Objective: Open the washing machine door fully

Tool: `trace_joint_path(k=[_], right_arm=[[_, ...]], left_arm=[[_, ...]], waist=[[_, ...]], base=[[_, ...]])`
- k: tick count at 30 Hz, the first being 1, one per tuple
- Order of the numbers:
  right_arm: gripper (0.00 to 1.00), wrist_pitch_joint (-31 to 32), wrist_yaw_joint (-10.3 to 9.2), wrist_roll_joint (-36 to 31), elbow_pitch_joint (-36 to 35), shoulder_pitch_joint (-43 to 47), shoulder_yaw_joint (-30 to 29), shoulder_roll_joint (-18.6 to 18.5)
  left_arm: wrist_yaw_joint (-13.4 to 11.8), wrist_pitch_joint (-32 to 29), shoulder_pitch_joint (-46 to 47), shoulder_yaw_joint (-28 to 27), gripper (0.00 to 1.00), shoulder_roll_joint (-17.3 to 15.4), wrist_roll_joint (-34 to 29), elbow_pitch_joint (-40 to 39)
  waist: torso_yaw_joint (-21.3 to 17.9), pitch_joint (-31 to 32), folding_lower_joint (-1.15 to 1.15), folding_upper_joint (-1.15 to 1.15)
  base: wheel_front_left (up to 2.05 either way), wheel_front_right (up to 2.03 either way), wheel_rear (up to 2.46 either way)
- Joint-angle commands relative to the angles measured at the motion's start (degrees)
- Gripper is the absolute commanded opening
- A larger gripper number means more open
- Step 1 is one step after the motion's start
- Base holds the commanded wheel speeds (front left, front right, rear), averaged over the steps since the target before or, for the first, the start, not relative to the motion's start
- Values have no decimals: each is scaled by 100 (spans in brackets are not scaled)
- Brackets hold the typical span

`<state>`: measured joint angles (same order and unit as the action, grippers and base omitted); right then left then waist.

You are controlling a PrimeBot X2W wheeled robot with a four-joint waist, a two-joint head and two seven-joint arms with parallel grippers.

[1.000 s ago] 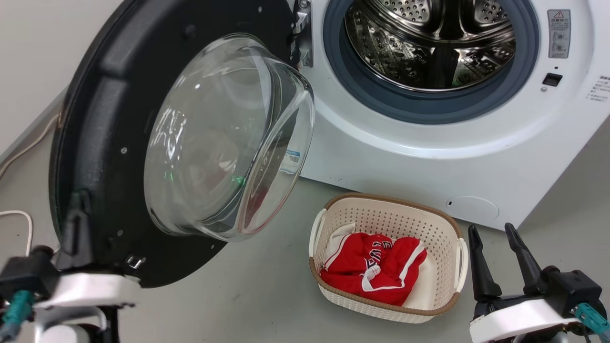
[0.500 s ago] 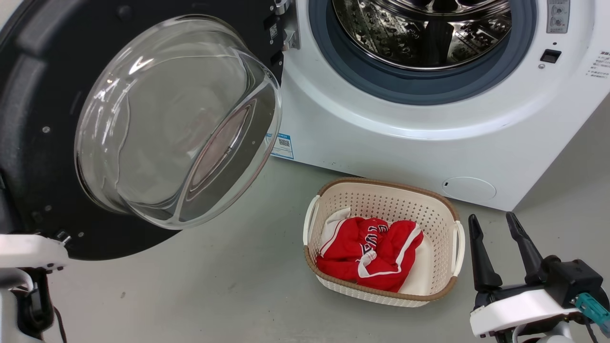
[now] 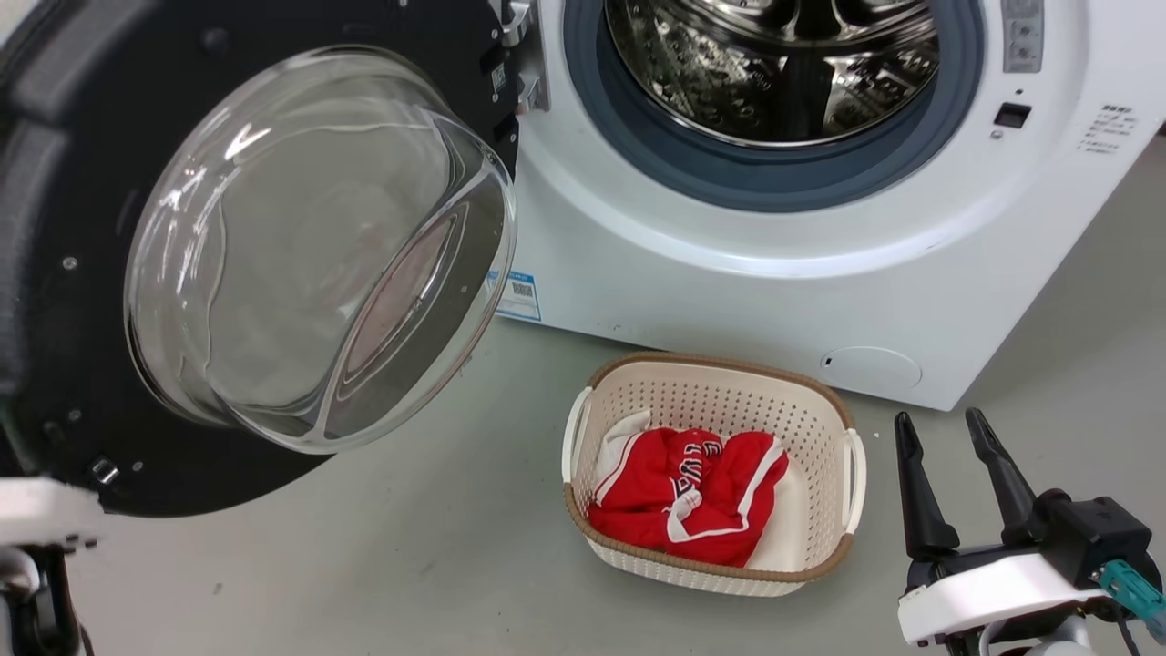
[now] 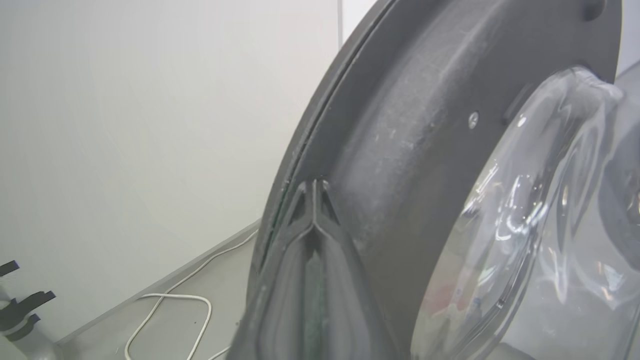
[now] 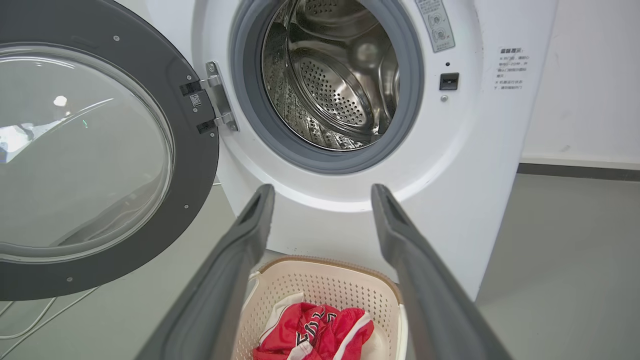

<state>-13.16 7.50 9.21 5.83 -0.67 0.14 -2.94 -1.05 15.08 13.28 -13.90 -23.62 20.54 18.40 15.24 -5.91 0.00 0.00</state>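
Clearly the washing machine [image 3: 729, 301] stands open; the washing machine door [image 3: 64, 228] hangs swung wide to the robot's left, seemingly near full reach; a cream basket [image 3: 720, 363] sits outside the door's path; the left gripper [image 4: 314, 184], fingers pressed together, leans on the door's inner rim, probably to push; the right gripper [image 3: 938, 419], spread and empty, hovers near the basket; a white cable [image 4: 170, 300] lies behind the door.

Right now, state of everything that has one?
washing machine door, swung wide open, clear of the opening.
drum, exposed, no laundry seen.
laundry basket, upright, holding red garment.
round flap, closed.
left pincer, shut, tips at door's rim.
right pincer, open, holding nothing.
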Motion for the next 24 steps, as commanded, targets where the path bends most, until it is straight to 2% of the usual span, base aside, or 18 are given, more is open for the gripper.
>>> trace_joint_path(k=[1,6,12,16,22,23,24], right_arm=[[100,-36,-2,51,24,46,-13,13],[100,-76,-2,57,77,114,-23,13],[100,-97,-2,-25,69,170,-12,12],[100,-88,-2,-115,24,141,-24,12],[100,-53,-2,-255,-85,121,-72,12],[100,-51,-2,-290,-106,117,-81,12],[100,-39,-2,-314,-124,109,-81,12]], left_arm=[[-55,11,-189,-80,0,65,-71,-183],[-199,12,-881,-174,0,424,-268,-942],[-225,11,-1625,132,0,1039,-470,-1711],[-140,12,-1945,468,0,1543,-573,-2035],[9,12,-2022,1015,0,1935,-828,-2177],[40,12,-1990,1109,16,1958,-887,-2146],[52,12,-1952,1199,39,1982,-931,-2111]], waist=[[-36,74,0,0],[-75,265,0,0],[-173,396,0,0],[-336,423,0,0],[-622,442,0,0],[-679,445,0,0],[-740,454,0,0]], base=[[0,0,0],[0,0,0],[0,0,0],[0,0,0],[0,0,0],[0,0,0],[0,0,0]])
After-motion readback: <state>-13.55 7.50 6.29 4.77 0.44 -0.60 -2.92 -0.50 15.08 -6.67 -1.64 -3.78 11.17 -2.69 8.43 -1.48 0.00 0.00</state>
